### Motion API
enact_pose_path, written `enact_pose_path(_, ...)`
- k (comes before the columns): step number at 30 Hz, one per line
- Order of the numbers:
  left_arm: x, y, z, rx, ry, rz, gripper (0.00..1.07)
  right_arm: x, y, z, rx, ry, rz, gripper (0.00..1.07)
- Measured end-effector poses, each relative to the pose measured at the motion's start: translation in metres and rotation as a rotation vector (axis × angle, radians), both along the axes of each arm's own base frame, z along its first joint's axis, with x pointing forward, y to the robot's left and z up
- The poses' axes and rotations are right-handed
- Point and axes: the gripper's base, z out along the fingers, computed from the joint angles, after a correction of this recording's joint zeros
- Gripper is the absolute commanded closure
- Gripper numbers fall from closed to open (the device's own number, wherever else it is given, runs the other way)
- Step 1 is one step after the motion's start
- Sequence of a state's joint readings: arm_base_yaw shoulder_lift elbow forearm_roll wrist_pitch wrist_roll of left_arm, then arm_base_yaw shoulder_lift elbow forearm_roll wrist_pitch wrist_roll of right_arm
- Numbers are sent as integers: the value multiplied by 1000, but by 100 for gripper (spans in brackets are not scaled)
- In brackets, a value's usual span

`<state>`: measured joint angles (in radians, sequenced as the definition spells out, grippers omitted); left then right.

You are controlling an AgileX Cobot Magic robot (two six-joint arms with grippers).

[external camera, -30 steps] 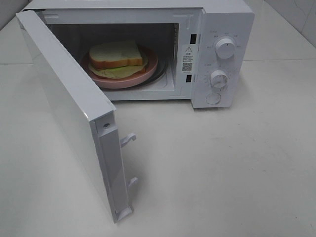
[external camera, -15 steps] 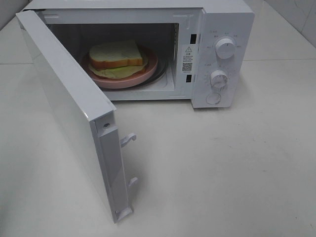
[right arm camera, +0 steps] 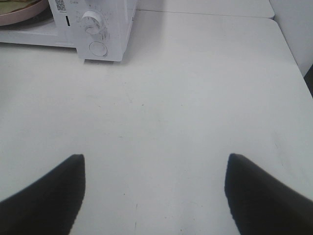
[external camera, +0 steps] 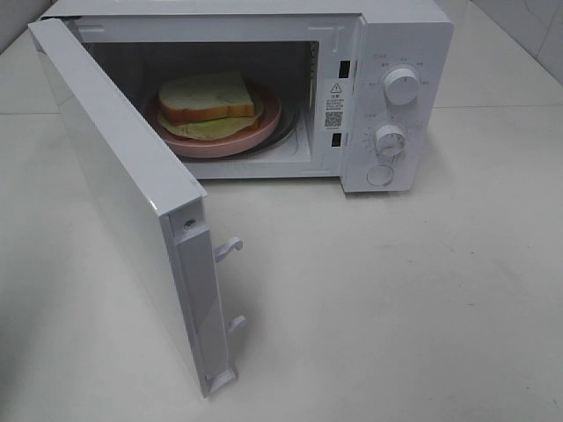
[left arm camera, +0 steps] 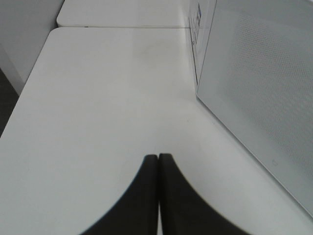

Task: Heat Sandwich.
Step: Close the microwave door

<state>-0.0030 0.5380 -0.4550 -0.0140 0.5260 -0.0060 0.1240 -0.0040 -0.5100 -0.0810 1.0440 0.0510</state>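
The sandwich [external camera: 209, 95] lies flat in the upper left of the exterior high frame, inside the cavity of the open microwave [external camera: 400, 35]. Its top slice of pale white bread faces up, roughly square. Along the near edge an orange-red band shows under the slice, and pale green, lettuce-like filling spreads out below. It rests on a round pink plate [external camera: 224, 146] wider than itself, slightly left of the plate's centre.

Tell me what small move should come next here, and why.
Probably swing the left pincer against the door to start pushing it shut: the sandwich sits on its plate inside the microwave, the door stands wide open, and that shut pincer is beside it.
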Motion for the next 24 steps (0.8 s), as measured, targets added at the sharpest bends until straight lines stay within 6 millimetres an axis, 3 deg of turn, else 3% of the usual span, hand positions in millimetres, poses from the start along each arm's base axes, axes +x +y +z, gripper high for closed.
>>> enact_pose_path(10,28,0,-36,8,-149,3,107,0,0,0,0,0,0,31)
enact_pose_path(15,34,1,-46,9,-172,4,107,0,0,0,0,0,0,31)
enact_pose_path(24,64,0,-64,38,-222,-20,107,0,0,0,0,0,0,31)
